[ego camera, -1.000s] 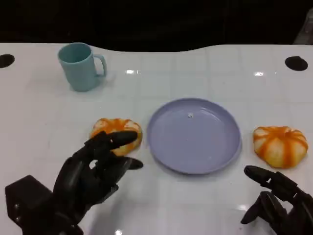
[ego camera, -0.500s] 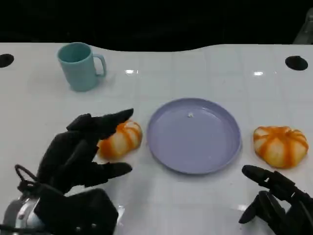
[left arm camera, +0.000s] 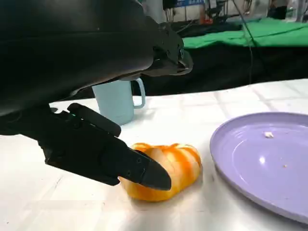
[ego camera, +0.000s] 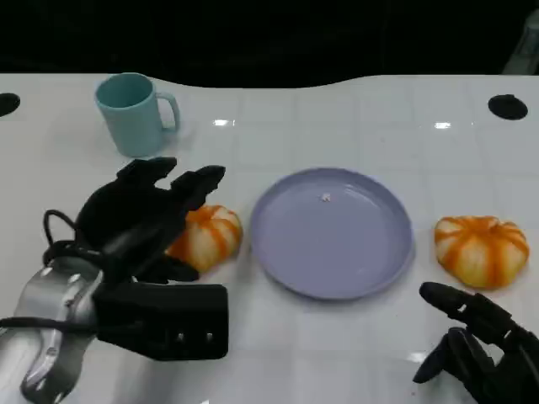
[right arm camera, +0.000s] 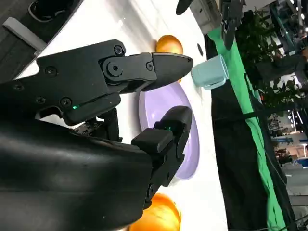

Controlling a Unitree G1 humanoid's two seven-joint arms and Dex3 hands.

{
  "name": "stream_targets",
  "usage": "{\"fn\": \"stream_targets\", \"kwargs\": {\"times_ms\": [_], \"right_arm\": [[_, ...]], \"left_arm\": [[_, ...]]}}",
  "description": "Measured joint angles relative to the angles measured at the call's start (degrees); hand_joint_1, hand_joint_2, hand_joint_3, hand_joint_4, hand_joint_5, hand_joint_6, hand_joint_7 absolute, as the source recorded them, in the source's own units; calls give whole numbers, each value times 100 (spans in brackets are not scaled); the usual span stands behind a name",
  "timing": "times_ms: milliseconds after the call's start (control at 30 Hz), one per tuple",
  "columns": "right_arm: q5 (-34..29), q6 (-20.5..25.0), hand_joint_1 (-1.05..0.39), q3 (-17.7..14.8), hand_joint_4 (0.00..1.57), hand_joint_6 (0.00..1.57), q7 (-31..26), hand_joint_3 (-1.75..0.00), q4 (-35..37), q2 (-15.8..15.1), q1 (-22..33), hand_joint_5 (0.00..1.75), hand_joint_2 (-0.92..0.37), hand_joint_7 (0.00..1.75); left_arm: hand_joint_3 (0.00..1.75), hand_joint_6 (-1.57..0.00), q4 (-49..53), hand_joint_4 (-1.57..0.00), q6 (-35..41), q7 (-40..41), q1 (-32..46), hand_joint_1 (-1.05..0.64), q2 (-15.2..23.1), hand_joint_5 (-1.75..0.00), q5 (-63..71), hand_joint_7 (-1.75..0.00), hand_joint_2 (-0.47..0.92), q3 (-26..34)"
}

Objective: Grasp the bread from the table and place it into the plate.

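Observation:
An orange-striped bread (ego camera: 209, 236) lies on the white table just left of the lilac plate (ego camera: 330, 244). My left hand (ego camera: 143, 217) hovers over this bread with its fingers spread above and beside it. In the left wrist view the thumb (left arm camera: 113, 161) lies against the near side of the bread (left arm camera: 171, 166), while the other fingers (left arm camera: 163, 48) arch well above it and nothing is gripped. A second bread (ego camera: 482, 250) sits right of the plate. My right hand (ego camera: 476, 349) rests at the front right, fingers apart and holding nothing.
A light-blue mug (ego camera: 131, 114) stands at the back left, behind my left hand. Dark round holes (ego camera: 508, 106) mark the table's far corners. The right wrist view shows the plate (right arm camera: 191, 156), the mug (right arm camera: 211, 72) and both breads (right arm camera: 159, 217).
My left hand has advanced over the left bread, and its silver forearm has come into view. The right hand, the breads and the plate have stayed put.

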Motion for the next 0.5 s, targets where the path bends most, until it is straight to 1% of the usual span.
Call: {"fn": "stream_targets", "kwargs": {"times_ms": [167,300,400,433,500], "right_arm": [[-23,-7,-76,35,62,91,-62,-30,-29,32,21,152,-92,51],[-15,-18,-75,37,62,91,-55,-30,-27,54,34,152,-92,51],[3,-21,-75,35,62,91,-48,-30,-27,63,33,152,-92,51],[4,-21,-75,34,62,91,-48,-30,-27,63,33,152,-92,51],[11,-28,-76,28,62,91,-40,-30,-20,57,37,152,-92,50]], "left_arm": [[0,-17,1188,-4,215,-103,-742,-41,-81,-16,9,-1,77,-419],[0,-17,1916,-5,253,-95,-1200,-39,-213,-14,-38,0,78,-639],[0,-17,2223,-5,275,-94,-1364,-39,-263,-13,-132,0,78,-748],[0,-18,2250,-6,276,-93,-1388,-43,-264,-13,-152,0,77,-777],[0,-19,2916,-7,296,-89,-1716,-47,-432,-11,-238,-1,75,-878]]}}
